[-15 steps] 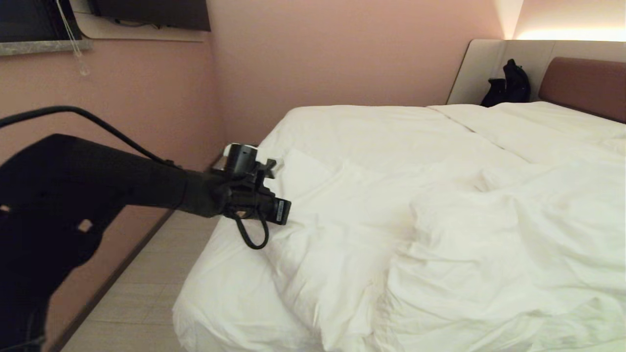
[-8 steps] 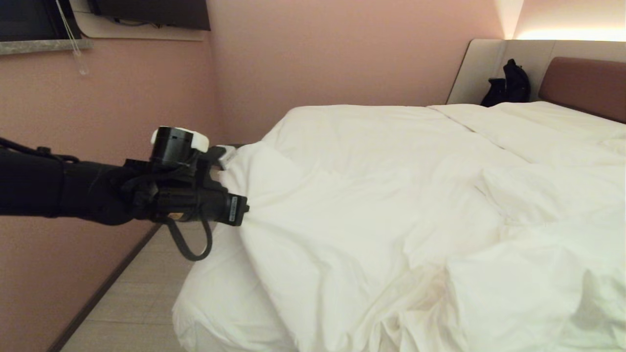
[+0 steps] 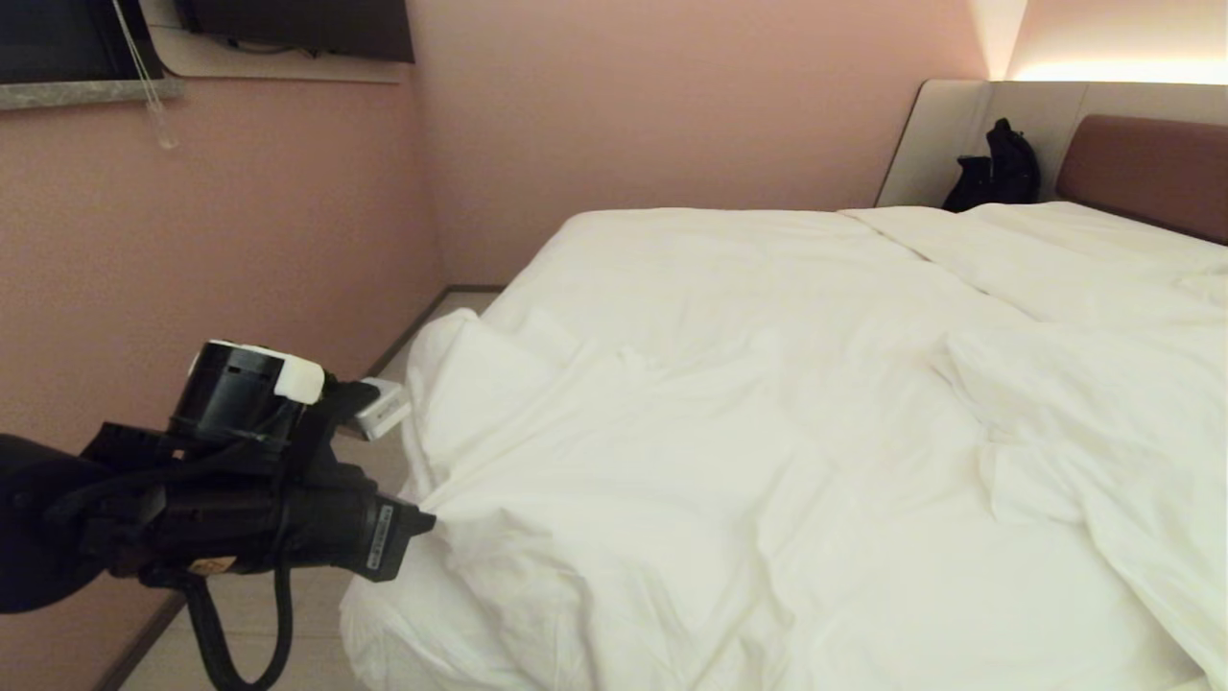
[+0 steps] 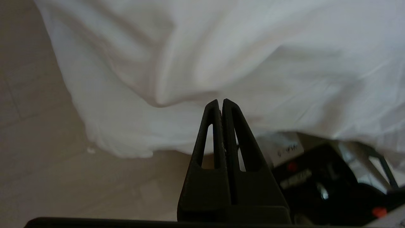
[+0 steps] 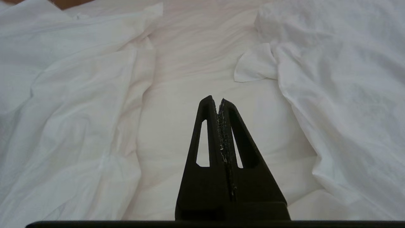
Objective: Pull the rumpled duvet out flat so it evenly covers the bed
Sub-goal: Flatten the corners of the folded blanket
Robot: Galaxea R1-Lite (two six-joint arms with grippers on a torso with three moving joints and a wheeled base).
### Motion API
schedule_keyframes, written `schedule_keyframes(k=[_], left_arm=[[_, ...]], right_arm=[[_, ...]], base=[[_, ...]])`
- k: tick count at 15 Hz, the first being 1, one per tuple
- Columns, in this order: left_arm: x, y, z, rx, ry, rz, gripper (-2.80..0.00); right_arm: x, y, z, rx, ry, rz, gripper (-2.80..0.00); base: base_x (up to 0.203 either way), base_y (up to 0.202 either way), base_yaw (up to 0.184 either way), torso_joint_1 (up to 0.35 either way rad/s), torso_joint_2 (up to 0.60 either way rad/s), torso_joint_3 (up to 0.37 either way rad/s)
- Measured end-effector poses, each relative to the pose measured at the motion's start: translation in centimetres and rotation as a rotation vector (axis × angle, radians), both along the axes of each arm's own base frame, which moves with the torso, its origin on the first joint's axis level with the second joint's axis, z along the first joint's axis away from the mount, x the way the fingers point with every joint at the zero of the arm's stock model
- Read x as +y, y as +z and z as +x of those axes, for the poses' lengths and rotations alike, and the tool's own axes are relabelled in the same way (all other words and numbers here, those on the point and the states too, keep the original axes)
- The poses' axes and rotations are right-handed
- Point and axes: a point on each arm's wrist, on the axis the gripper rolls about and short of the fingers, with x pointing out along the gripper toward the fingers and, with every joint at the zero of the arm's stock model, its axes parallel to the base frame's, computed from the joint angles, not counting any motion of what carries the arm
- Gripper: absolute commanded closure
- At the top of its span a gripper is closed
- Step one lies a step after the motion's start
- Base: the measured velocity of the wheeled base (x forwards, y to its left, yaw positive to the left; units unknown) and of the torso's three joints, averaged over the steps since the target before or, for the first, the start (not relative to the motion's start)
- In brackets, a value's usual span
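Pink-walled room: left pincer (image 3: 422, 523) pinched tight on the duvet (image 3: 729, 461) at the bed (image 3: 384, 624) corner.

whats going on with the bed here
The robot is spreading the duvet over the bed. Its left gripper is shut on the duvet's edge at the bed's near left corner, with cloth stretched taut from the tips. The right gripper is shut on nothing, hanging over the bedding. The duvet is wrinkled at the left, and folds remain on the right side. A dark bag sits by the headboard.
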Motion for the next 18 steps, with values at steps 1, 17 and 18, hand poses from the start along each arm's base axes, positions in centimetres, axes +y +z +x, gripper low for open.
schedule_keyframes(k=[1, 17, 18], left_arm=[[0.2, -0.5, -0.5, 0.026, 0.004, 0.01, 0.0], [-0.6, 5.5, 0.9, -0.289, -0.017, -0.09, 0.0], [-1.1, 6.3, 1.5, -0.316, -0.042, -0.109, 0.0]], right_arm=[[0.0, 0.0, 0.0, 0.002, -0.001, 0.0, 0.0], [0.0, 0.0, 0.0, 0.001, 0.0, 0.0, 0.0], [0.0, 0.0, 0.0, 0.001, 0.0, 0.0, 0.0]], base=[[0.0, 0.0, 0.0, 0.0, 0.0, 0.0], [0.0, 0.0, 0.0, 0.0, 0.0, 0.0], [0.0, 0.0, 0.0, 0.0, 0.0, 0.0]])
